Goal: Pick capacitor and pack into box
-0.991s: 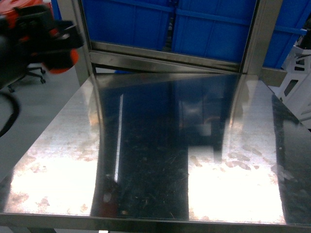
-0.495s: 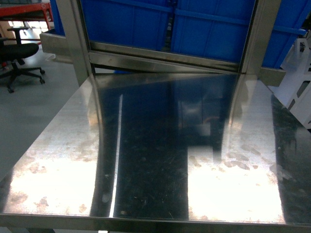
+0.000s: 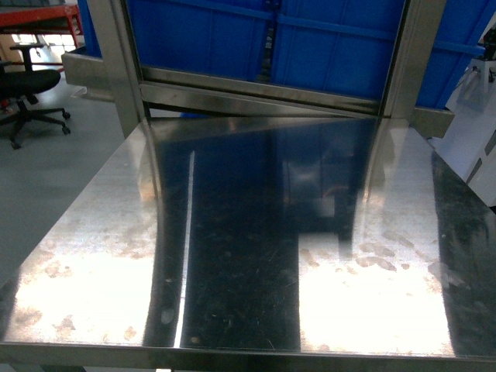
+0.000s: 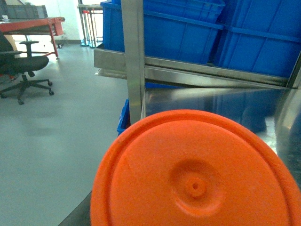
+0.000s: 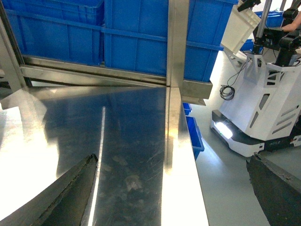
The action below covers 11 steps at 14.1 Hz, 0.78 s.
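Head view: a bare, scuffed steel bench [image 3: 248,256], blue bins [image 3: 310,39] behind, an office chair [image 3: 27,85] at left; neither pincer shows. Left wrist view: an orange disc [image 4: 195,174] fills the foreground; pincer state unclear. Right wrist view: right pincer [image 5: 178,197] spread wide, empty, above the bench; a white robot [image 5: 263,103] stands nearby. Capacitor: the orange disc; box: unseen.

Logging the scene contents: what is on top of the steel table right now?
The head view shows the steel table bare: only stains, scratches and reflections. The left wrist view is filled by a close orange disc, which hides the surface below it. Blue bins sit behind.
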Motion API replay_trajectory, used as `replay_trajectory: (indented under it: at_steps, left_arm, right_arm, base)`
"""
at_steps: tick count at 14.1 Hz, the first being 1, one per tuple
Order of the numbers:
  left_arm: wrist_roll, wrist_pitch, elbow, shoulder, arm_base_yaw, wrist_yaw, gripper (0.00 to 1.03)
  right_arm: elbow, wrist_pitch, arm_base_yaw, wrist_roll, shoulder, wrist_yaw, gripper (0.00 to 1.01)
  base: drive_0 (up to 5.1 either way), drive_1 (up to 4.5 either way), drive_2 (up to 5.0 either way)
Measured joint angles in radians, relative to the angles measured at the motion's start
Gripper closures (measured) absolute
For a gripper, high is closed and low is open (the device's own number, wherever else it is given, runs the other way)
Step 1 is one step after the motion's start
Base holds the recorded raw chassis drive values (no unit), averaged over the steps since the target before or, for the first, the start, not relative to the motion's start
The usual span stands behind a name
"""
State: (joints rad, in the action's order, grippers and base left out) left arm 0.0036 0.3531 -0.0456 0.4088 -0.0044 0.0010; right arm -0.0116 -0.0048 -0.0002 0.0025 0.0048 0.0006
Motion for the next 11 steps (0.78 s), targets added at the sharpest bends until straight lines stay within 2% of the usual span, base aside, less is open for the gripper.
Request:
replay_trajectory:
  at_steps: [1,2,11]
  left_arm:
    - [0.000,-0.022,0.005,-0.032,0.002,-0.002,0.59]
    - [0.000,0.008,0.028,-0.051,0.002,-0.001,0.59]
    - [0.000,-0.221,0.032,-0.262,0.002,-0.002,0.60]
  right_arm:
    - [0.000,-0.001,0.000,0.000,0.000,0.000,0.03]
    - [0.000,0.000,0.000,0.000,0.000,0.000,0.03]
    - [0.000,0.000,0.000,0.000,0.000,0.000,0.03]
  base:
    - [0.0,0.00,0.0]
    - [0.0,0.00,0.0]
    - [0.0,0.00,0.0]
